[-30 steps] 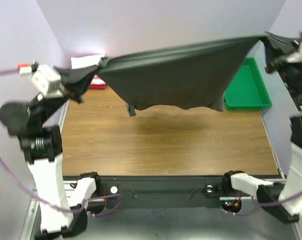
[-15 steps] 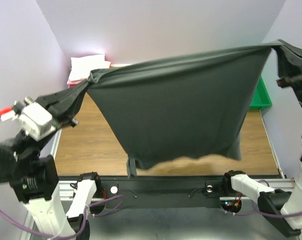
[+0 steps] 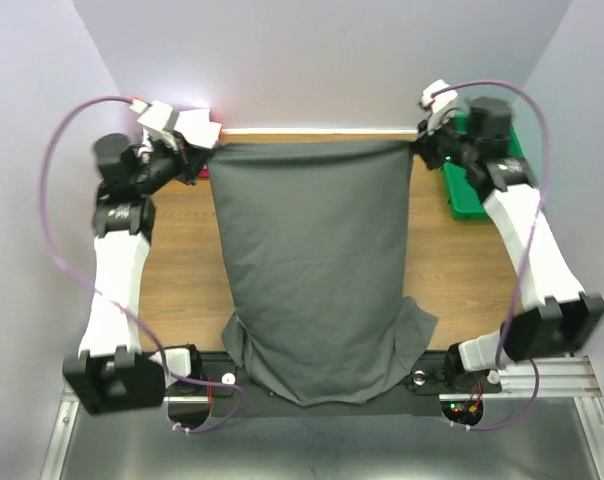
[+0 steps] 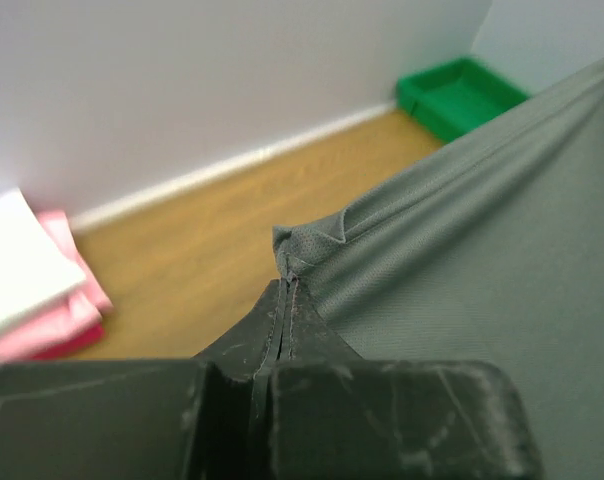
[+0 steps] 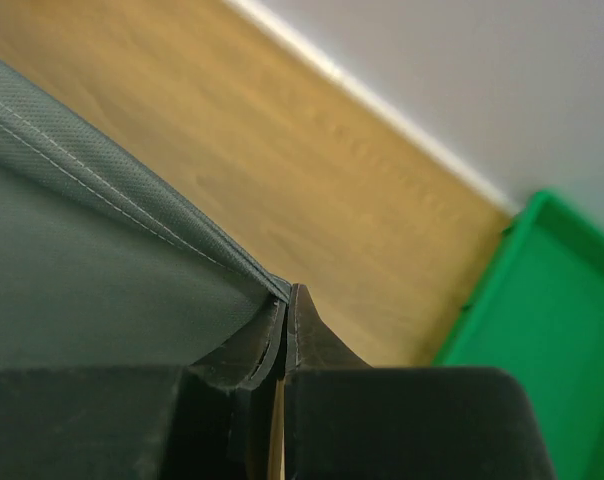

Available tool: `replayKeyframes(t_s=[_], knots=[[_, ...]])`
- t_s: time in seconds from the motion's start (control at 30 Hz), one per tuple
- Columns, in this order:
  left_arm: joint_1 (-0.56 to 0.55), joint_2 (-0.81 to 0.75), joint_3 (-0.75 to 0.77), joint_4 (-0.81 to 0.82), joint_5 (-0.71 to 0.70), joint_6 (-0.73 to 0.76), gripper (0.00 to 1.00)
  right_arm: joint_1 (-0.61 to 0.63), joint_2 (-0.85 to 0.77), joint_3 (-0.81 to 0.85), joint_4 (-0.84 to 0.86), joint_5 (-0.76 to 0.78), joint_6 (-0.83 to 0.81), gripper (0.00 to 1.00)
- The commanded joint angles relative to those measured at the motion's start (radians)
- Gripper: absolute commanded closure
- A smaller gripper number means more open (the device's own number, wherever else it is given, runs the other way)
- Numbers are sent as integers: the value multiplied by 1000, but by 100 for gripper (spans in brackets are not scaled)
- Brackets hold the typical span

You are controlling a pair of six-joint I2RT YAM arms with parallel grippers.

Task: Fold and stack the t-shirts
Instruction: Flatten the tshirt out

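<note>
While grey t-shirt (image 3: pixel 312 270) hangs spread, left claw (image 4: pixel 285 282) clamped on it; right claw (image 5: pixel 286 296) likewise.

wood-grain tabletop (image 3: pixel 182 270), brown. green plastic tray (image 3: pixel 463 196) sits on it at the far right corner, close to the pale back wall (image 3: pixel 312 60). a white strip (image 3: pixel 312 132) runs along the tabletop's far edge at the wall's foot. grey metal plate (image 3: pixel 332 450) lies below the near edge.

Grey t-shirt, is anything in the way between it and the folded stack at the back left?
Only the left gripper, jaws shut on the grey t-shirt at a far corner, sits between it and the folded stack. Nothing else visible stands there.
</note>
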Motion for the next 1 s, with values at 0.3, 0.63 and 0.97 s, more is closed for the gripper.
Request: replayKeyframes(t_s=[0.3,0.63,0.97], knots=[[-153,901,406,103,-232,130,100,-8,697,151,238,120,-13,98],[-134,1197,966,-129,-284,130,12,-20,707,217,209,250,68,5],[-127,637,277,-182,-246,305,36,0,426,-137,-141,-33,-8,28]])
